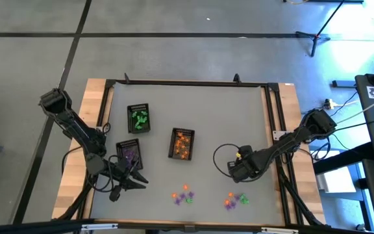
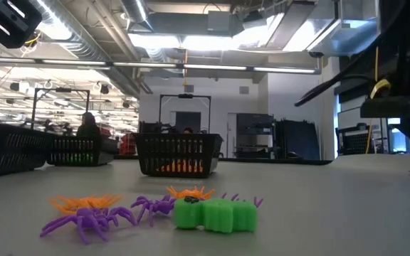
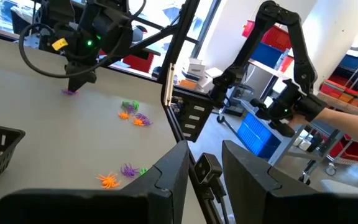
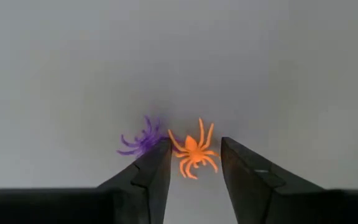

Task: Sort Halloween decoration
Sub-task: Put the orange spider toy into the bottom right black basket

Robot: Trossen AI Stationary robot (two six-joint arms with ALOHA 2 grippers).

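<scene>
Over on the left, the left gripper [image 1: 137, 184] hangs just off the near end of the purple tray [image 1: 129, 153], its fingers [image 3: 166, 180] parted with nothing between them, so that arm is waiting. Moving across, the green tray [image 1: 139, 119] and the orange tray [image 1: 182, 143] sit farther back on the tabletop [image 1: 239, 110], each already holding trinkets of its own colour. Near the front edge lie two loose clusters of Halloween decoration [image 1: 183, 194], unsorted. And here's the action on the right: the right gripper [image 4: 194, 163] is low behind the right-hand cluster, fingers partly open and straddling an orange spider [image 4: 193, 152], not yet closed on it. A purple spider [image 4: 142, 140] lies just beside one finger, its legs nearly touching the tip, and that's the catch. To do this well, I'd say the gripper should centre on the orange body, come straight down and close gently, keeping that finger clear of the purple legs so only one piece lifts toward the orange tray.
</scene>
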